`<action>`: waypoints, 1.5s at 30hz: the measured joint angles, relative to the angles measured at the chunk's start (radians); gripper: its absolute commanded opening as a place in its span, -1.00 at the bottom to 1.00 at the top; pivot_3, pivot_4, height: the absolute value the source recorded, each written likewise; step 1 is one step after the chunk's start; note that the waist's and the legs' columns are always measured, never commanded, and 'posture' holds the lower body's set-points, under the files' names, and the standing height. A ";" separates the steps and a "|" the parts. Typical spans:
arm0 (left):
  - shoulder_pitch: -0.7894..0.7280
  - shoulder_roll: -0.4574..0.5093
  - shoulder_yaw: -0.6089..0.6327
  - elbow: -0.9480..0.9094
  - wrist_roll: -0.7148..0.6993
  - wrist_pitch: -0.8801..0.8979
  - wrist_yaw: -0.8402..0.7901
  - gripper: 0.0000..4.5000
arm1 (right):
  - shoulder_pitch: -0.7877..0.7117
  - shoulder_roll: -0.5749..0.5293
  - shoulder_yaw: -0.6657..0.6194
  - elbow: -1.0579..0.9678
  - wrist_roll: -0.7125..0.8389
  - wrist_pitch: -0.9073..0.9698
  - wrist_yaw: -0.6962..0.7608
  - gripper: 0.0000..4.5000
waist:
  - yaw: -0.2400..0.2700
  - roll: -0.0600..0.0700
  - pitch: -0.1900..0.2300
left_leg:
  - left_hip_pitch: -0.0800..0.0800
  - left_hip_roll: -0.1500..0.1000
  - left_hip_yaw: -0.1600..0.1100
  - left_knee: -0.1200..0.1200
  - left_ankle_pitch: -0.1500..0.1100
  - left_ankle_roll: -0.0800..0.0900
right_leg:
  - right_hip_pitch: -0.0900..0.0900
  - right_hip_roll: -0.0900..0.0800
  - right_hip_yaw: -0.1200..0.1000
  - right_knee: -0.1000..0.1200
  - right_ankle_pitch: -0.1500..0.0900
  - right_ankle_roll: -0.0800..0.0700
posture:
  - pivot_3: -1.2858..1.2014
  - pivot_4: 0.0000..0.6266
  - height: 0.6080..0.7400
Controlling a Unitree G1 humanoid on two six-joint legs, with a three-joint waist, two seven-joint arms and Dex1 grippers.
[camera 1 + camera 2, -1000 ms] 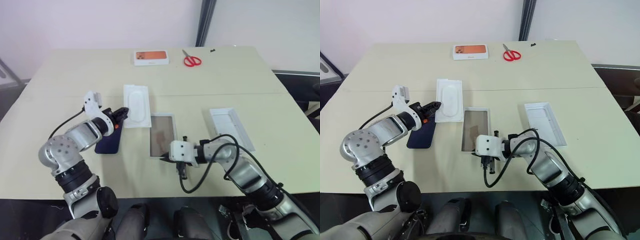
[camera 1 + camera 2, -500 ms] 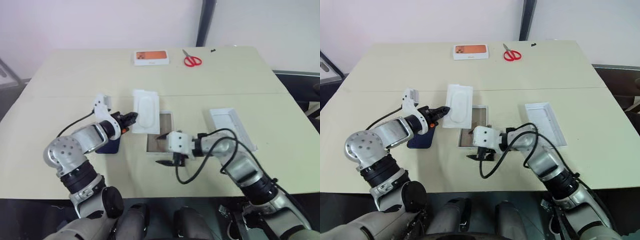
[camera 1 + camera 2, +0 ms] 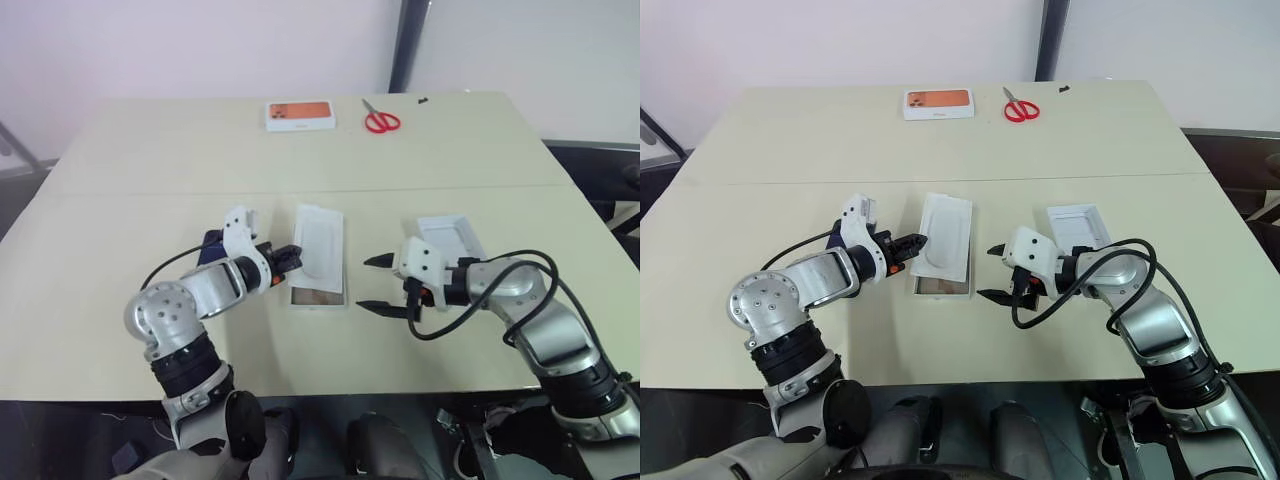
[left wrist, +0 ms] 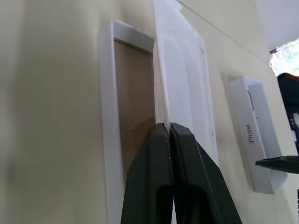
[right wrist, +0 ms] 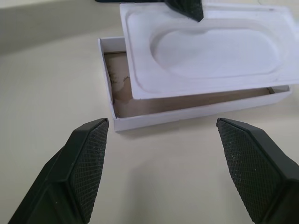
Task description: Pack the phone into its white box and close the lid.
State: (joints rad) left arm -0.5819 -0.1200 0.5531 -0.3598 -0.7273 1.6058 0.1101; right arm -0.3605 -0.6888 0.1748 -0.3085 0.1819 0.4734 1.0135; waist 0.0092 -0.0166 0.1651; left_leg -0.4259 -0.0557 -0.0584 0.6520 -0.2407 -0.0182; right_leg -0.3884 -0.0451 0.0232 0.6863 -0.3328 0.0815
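Thin white insert is gripped at its near-left edge by the closed jaws of the left gripper, held tilted over the white box, long axes parallel. Right gripper, jaws wide apart, is just right of the box. The phone lies on the worktop behind the left arm, mostly hidden.

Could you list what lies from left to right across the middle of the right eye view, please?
Left pincer shut on the insert → white box under the insert → right pincer, open → lid.
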 measured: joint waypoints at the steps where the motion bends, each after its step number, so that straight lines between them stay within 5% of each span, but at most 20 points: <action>1: 0.005 0.001 -0.008 0.000 0.001 0.000 0.002 -1.00 | 0.000 0.000 0.000 0.000 0.000 0.000 -0.003 0.72 | 0.002 0.000 0.000 | 0.000 0.000 0.000 0.000 0.000 0.000 | 0.000 0.000 0.000 0.000 0.000 0.000 | 0.03 -0.52 1.00; 2: 0.013 0.003 -0.017 0.000 0.001 0.000 0.004 -1.00 | -0.001 0.002 0.000 0.000 0.000 -0.001 -0.006 0.72 | 0.003 0.000 0.000 | 0.000 0.000 0.000 0.000 0.000 0.000 | 0.000 0.000 0.000 0.000 0.000 0.000 | 0.03 -0.52 1.00; 5: 0.034 0.008 -0.034 -0.001 0.001 0.000 0.007 -0.57 | -0.001 0.002 0.002 0.006 -0.001 -0.009 -0.011 0.75 | 0.003 0.000 0.000 | 0.000 0.000 0.000 0.000 0.000 0.000 | 0.000 0.000 0.000 0.000 0.000 0.000 | 0.03 -0.52 1.00; 11: 0.038 0.012 -0.066 -0.028 -0.031 0.000 0.001 0.76 | -0.014 0.010 0.015 0.038 -0.007 -0.027 -0.025 0.75 | 0.002 0.000 0.000 | 0.000 0.000 0.000 0.000 0.000 0.000 | 0.000 0.000 0.000 0.000 0.000 0.000 | 0.03 -0.52 1.00; 13: 0.037 0.014 -0.058 -0.034 -0.052 0.000 -0.002 0.76 | -0.035 0.023 0.024 0.048 -0.016 -0.027 -0.039 0.75 | 0.000 0.000 0.000 | 0.000 0.000 0.000 0.000 0.000 -0.001 | 0.000 0.000 0.000 0.000 0.000 0.000 | 0.03 -0.52 1.00; 16: 0.035 0.038 -0.025 -0.038 -0.090 0.000 -0.014 0.79 | -0.069 0.061 0.039 0.078 -0.028 -0.019 -0.070 0.36 | -0.004 0.000 0.000 | 0.000 0.000 0.000 0.000 0.000 -0.001 | -0.001 0.000 0.000 0.000 0.000 0.000 | 0.03 -0.52 1.00; 22: 0.024 0.178 -0.001 -0.076 -0.138 -0.005 -0.099 0.79 | -0.175 0.188 0.068 0.111 -0.031 0.091 -0.155 -0.99 | -0.006 0.000 0.000 | 0.000 0.000 0.000 -0.001 0.001 -0.001 | -0.001 0.000 0.000 0.000 0.000 0.000 | 0.03 -0.52 1.00; 27: 0.167 0.423 -0.126 -0.132 -0.110 -0.168 -0.277 0.79 | -0.277 0.309 0.137 0.232 -0.108 0.136 -0.284 -0.99 | -0.025 0.001 0.000 | 0.000 0.000 0.000 -0.003 0.002 -0.003 | -0.002 0.000 0.001 0.001 0.000 0.000 | 0.03 -0.52 1.00; 33: 0.478 0.714 -0.326 -0.193 0.100 -0.652 -0.605 0.79 | -0.362 0.410 0.199 0.487 -0.226 0.108 -0.416 -0.99 | -0.026 0.001 0.000 | 0.000 0.000 0.000 -0.006 0.003 -0.004 | -0.003 0.000 0.001 -0.001 0.000 -0.001 | 0.03 -0.52 1.00; 40: 0.661 0.740 -0.374 -0.170 0.220 -0.997 -0.774 0.79 | -0.423 0.489 0.218 0.648 -0.272 0.014 -0.443 -0.99 | -0.024 0.002 0.000 | 0.000 0.000 0.000 -0.007 0.002 -0.004 | -0.003 -0.001 0.001 -0.002 0.000 -0.002 | 0.03 -0.52 1.00; 45: 0.698 0.724 -0.378 -0.170 0.224 -1.085 -0.810 0.79 | -0.433 0.500 0.223 0.682 -0.305 -0.015 -0.456 -0.99 | -0.026 0.002 0.000 | 0.000 0.000 0.000 -0.007 0.002 -0.003 | -0.003 -0.001 0.001 -0.001 0.000 -0.002 | 0.03 -0.52 1.00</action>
State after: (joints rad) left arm 0.1157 0.6037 0.1756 -0.5298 -0.5033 0.5203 -0.6998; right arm -0.7938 -0.1890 0.3977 0.3739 -0.1230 0.4582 0.5572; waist -0.0169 -0.0149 0.1649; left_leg -0.4256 -0.0556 -0.0586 0.6455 -0.2387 -0.0215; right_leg -0.3917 -0.0459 0.0238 0.6849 -0.3327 0.0799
